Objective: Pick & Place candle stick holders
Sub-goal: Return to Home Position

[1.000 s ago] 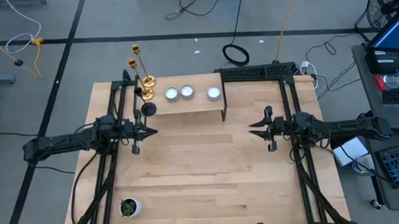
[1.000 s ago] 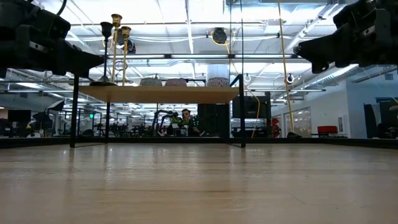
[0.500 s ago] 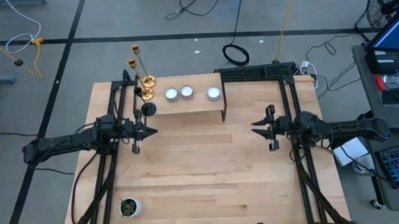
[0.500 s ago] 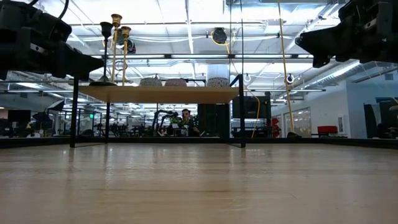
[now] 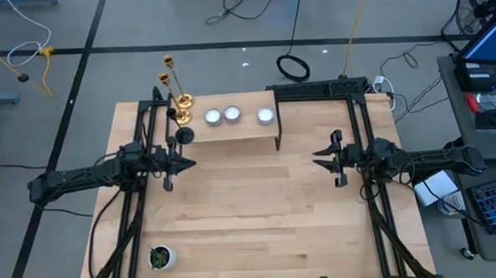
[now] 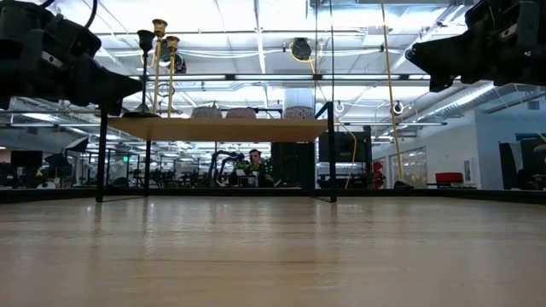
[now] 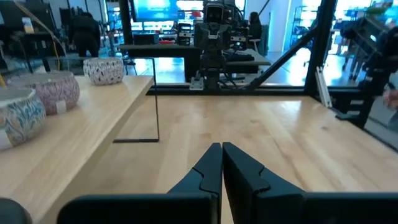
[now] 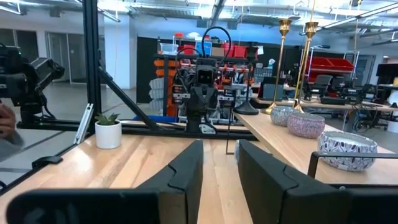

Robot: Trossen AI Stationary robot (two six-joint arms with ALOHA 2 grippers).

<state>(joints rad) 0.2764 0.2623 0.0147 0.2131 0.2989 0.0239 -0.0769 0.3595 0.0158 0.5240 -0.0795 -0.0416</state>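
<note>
Two slim gold candlesticks (image 5: 168, 69) (image 5: 182, 98) and a shorter black one (image 5: 183, 133) stand on their round bases at the left end of a raised wooden shelf (image 5: 248, 131). Three tealight cups (image 5: 213, 116) (image 5: 232, 114) (image 5: 265, 116) sit in a row to their right. My left gripper (image 5: 190, 164) is shut and empty, in the air just near of the shelf's left end; it also shows in its wrist view (image 7: 221, 152). My right gripper (image 5: 316, 159) is open and empty, right of the shelf; it also shows in its wrist view (image 8: 219, 152).
A small green plant in a white pot (image 5: 160, 258) stands at the table's near left corner. The shelf rests on thin black legs (image 6: 332, 153) with room under it. Bare wood lies between the two arms (image 5: 250, 197). Black frame rails run along both table sides.
My right gripper has stayed almost where it was. It stays open and empty.
</note>
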